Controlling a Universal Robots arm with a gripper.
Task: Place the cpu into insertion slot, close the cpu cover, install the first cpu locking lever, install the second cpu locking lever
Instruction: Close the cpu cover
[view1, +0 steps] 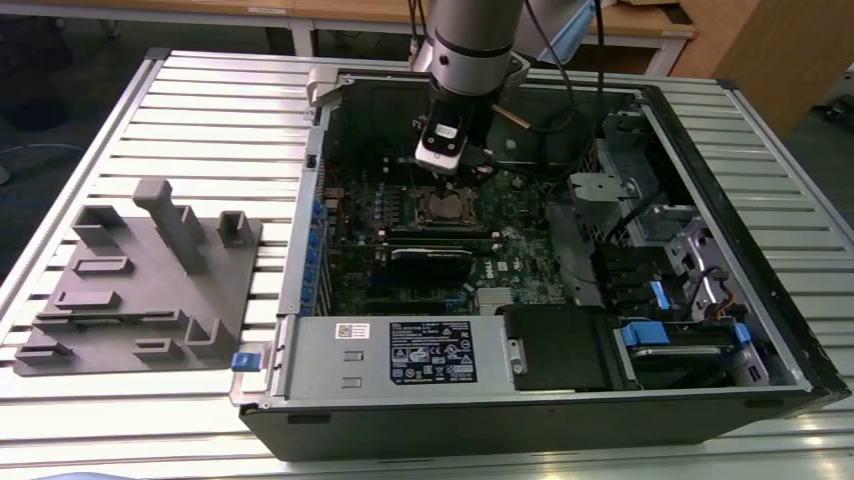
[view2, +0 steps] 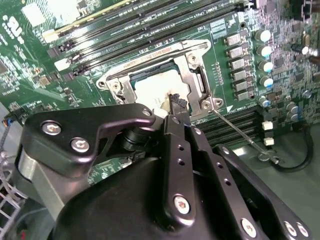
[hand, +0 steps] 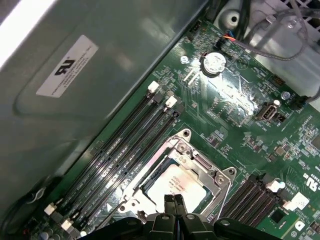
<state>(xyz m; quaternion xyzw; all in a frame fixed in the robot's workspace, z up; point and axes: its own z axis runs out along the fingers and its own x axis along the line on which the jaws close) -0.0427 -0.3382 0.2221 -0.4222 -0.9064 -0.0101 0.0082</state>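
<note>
Silvery square cpu (hand: 172, 182) beneath black gripper (hand: 173, 200)

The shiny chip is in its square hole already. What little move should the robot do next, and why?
Probably slide the end effector a little toward the thin wire lever. The cpu lies in the insertion slot with the cpu cover seemingly down around it, yet that lever juts out from the socket's corner, apparently unlatched. The shut end effector is at the cover's edge, holding nothing.
</note>
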